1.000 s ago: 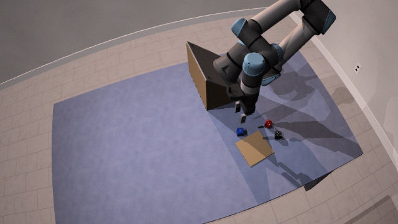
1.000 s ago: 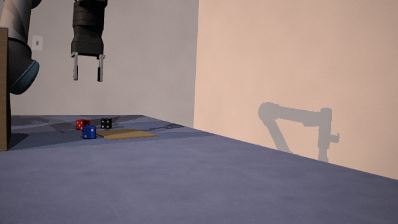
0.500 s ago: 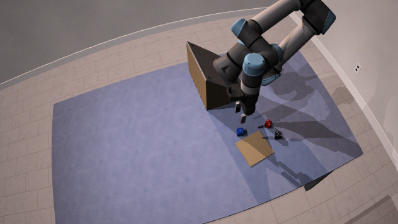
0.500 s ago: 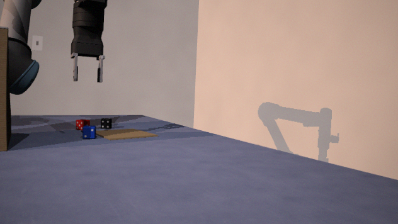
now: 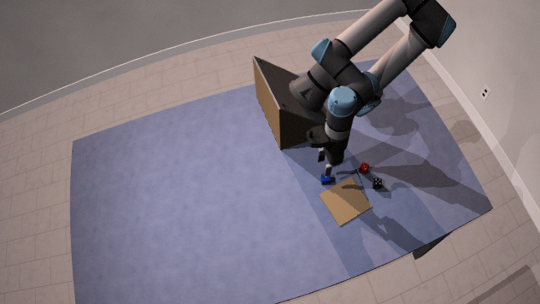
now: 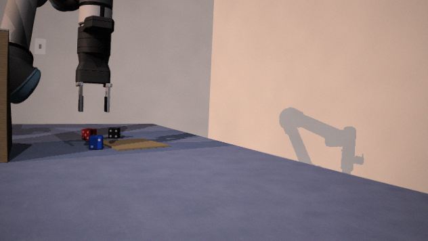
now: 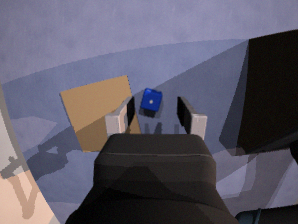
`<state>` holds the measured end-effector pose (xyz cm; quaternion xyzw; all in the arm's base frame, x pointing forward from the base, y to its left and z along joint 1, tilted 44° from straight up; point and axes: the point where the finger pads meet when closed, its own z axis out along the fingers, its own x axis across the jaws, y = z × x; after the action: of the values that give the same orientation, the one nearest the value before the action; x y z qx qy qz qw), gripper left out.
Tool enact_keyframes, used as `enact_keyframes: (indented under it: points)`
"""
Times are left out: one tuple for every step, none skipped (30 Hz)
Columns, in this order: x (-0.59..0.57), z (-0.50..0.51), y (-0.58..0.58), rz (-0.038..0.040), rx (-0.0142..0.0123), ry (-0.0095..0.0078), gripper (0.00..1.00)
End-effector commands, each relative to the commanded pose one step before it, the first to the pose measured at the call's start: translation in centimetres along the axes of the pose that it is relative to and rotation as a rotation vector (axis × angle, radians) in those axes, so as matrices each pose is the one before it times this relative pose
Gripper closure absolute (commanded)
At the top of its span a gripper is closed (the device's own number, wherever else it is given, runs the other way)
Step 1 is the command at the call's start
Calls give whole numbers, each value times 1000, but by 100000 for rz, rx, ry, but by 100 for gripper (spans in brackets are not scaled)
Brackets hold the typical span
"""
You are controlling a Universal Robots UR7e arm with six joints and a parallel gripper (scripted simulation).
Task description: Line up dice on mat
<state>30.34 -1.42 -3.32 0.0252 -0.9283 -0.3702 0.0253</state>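
My gripper (image 5: 325, 163) (image 6: 93, 107) (image 7: 155, 105) is open and empty, pointing down, well above the blue die. The blue die (image 5: 325, 179) (image 6: 96, 142) (image 7: 151, 101) lies on the blue surface just off the mat; its top shows one pip in the wrist view. The tan square mat (image 5: 346, 202) (image 6: 140, 144) (image 7: 97, 107) lies flat with no die on it. The red die (image 5: 364, 167) (image 6: 89, 134) and the black die (image 5: 377, 183) (image 6: 114, 133) lie off the mat, apart from each other. Their top numbers are too small to read surely. Neither shows in the wrist view.
A large wood-sided block (image 5: 267, 102) (image 6: 4, 98) (image 7: 272, 95) stands beside the arm, on the other side of the blue die from the mat. Walls rise beyond the blue surface. The arm's shadows cross the area around the dice and mat.
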Motion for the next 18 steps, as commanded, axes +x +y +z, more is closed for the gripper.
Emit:
enact_keyframes:
  points:
    - [20, 2609, 20, 8, -17, -15, 0]
    - [-1, 427, 0, 0, 0, 0, 0]
    - [-1, 372, -1, 0, 0, 0, 0]
    - [-1, 314, 0, 0, 0, 0, 0]
    - [0, 256, 1, 0, 0, 0, 0]
    - [-1, 197, -1, 0, 0, 0, 0]
    - [0, 0, 0, 0, 0, 0, 0]
    - [0, 0, 0, 0, 0, 0, 0]
    - [0, 143, 0, 0, 0, 0, 0]
    - [0, 93, 0, 0, 0, 0, 0]
    - [0, 51, 0, 0, 0, 0, 0]
    - [0, 20, 0, 0, 0, 0, 0]
    - [0, 3, 0, 0, 0, 0, 0]
    - [0, 0, 0, 0, 0, 0, 0]
    - [0, 0, 0, 0, 0, 0, 0]
    - [0, 0, 0, 0, 0, 0, 0]
    - [0, 0, 0, 0, 0, 0, 0]
    - [0, 0, 0, 0, 0, 0, 0]
